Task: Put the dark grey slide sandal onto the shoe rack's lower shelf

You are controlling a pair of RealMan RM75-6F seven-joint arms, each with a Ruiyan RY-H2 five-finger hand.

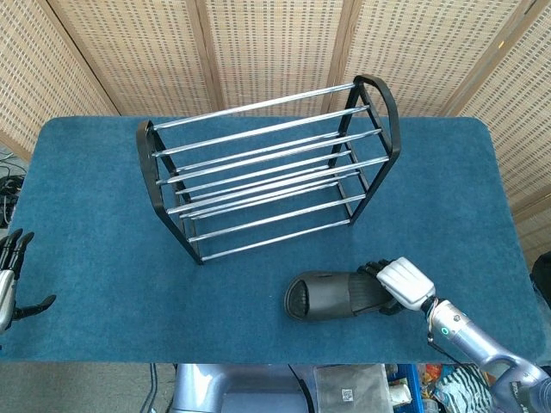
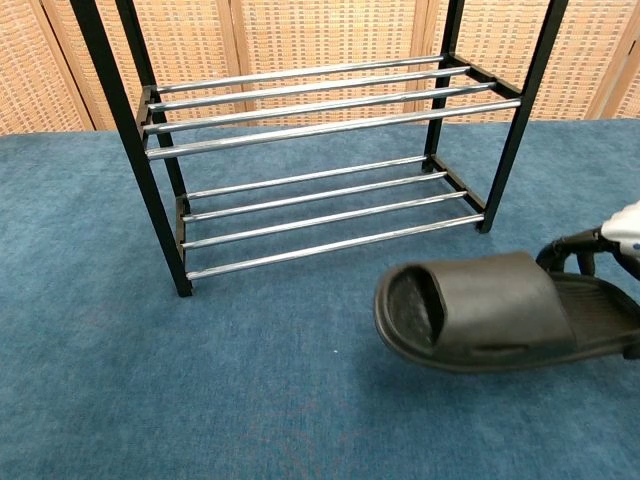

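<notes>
Woven screens stand behind your blue carpeted surface point(image 1: 103, 215), where the shoe rack point(image 1: 267, 168) sits mid-surface with bare chrome shelves. Nearer you, held up off the surface, is the dark grey slide sandal point(image 1: 331, 295) (toe opening facing left), just in front of the rack. Your right hand point(image 1: 398, 285) grips its heel; your left hand point(image 1: 10, 275) is raised above the surface's edge, fingers apart, holding nothing.

The sandal point(image 1: 331, 297) point(image 2: 480, 310) is a dark grey slide with a broad strap, held in the air sole-down at lower right of the frame, toe opening pointing left. The rack point(image 1: 267, 168) point(image 2: 320, 160), black-framed with chrome bars, stands upright at centre; its lower shelf point(image 2: 325, 215) holds nothing.
</notes>
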